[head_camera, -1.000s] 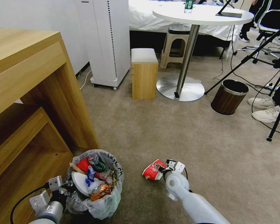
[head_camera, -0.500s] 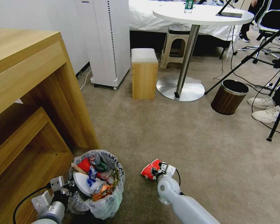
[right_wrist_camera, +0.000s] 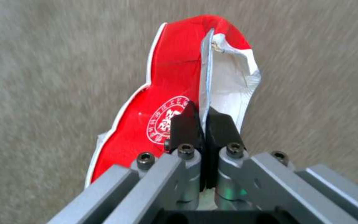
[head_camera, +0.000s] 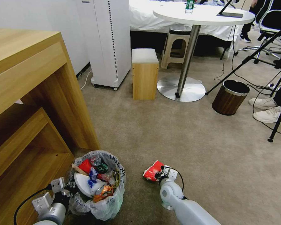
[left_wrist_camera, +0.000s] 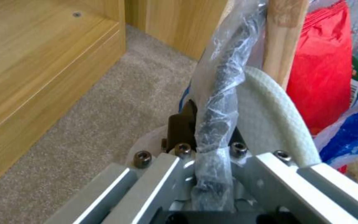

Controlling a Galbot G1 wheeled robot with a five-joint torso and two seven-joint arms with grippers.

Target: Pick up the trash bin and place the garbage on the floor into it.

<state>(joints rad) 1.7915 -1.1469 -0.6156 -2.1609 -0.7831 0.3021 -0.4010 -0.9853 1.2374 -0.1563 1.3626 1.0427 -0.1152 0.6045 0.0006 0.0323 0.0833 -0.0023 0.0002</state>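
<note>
Lowered slightly, right gripper point(right_wrist_camera: 204, 124) stays clamped on red carton point(right_wrist_camera: 175, 93) edge above floor point(head_camera: 178, 134).

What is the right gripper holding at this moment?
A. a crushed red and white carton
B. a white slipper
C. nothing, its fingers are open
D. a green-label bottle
A. In the right wrist view the right gripper has its two dark fingers closed on the edge of the crushed red and white carton, and the head view shows the same carton at its tip, beside the trash bin.
</note>
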